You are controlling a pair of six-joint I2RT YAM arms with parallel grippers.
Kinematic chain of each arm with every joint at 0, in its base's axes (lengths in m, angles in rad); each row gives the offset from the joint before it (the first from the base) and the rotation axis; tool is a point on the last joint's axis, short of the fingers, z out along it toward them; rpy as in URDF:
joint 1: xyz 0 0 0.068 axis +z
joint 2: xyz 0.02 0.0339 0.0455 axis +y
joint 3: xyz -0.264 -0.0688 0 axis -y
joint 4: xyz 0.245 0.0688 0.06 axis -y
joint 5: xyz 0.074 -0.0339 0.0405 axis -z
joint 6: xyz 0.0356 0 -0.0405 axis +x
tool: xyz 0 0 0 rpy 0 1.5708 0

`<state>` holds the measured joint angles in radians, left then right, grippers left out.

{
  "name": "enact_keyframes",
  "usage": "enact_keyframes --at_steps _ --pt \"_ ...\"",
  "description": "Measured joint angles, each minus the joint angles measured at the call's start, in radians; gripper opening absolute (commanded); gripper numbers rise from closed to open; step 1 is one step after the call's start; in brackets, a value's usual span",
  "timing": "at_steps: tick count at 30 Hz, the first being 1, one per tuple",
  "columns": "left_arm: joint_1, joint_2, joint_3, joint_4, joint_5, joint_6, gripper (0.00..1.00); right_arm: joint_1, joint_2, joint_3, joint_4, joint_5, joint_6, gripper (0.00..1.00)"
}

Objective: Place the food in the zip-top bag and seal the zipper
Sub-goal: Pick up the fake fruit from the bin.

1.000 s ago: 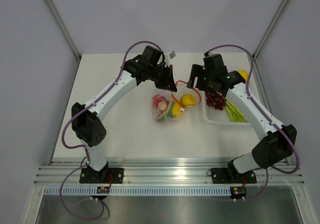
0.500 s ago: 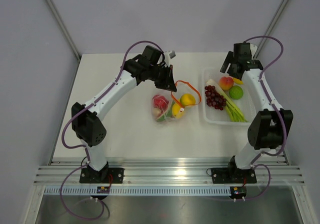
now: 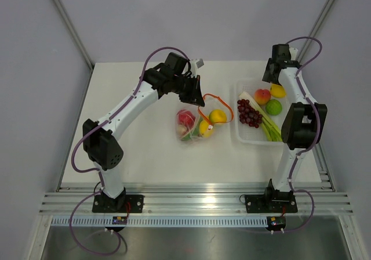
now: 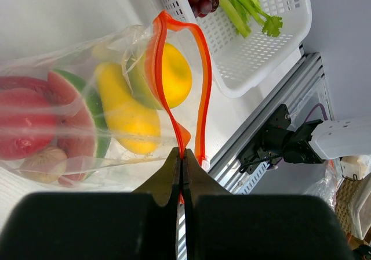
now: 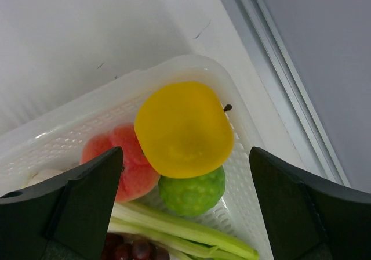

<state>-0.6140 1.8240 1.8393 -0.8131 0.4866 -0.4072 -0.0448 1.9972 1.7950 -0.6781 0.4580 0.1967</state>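
The clear zip-top bag (image 3: 196,126) lies mid-table and holds a red fruit (image 3: 185,118), yellow lemons (image 4: 174,74) and a green-rimmed slice (image 4: 69,97). Its red-orange zipper (image 3: 223,106) stands open in a loop. My left gripper (image 3: 200,100) is shut on one side of the zipper (image 4: 203,57), pinched between its fingertips (image 4: 174,161). My right gripper (image 3: 272,74) is open and empty above the far right corner of the tray, over a yellow fruit (image 5: 182,129), a pink-red fruit (image 5: 122,161) and a green fruit (image 5: 194,193).
The white tray (image 3: 246,138) right of the bag also holds purple grapes (image 3: 249,114) and green celery stalks (image 3: 271,129). The table's right edge and a metal frame post run close beside the tray (image 5: 174,65).
My right arm has swung from the bag's mouth out to the tray's far right corner, its gripper open. My left gripper has held the zipper still.
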Motion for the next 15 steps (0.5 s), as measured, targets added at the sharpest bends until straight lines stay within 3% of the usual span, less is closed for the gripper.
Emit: enact_keyframes --at_steps 10,15 --pt "0.000 0.000 0.000 0.000 0.000 0.001 0.00 -0.004 0.101 0.045 -0.012 0.003 -0.022 0.97" --pt "0.000 0.000 0.000 0.000 0.000 0.001 0.00 -0.009 0.108 0.045 -0.014 0.000 -0.023 0.72"
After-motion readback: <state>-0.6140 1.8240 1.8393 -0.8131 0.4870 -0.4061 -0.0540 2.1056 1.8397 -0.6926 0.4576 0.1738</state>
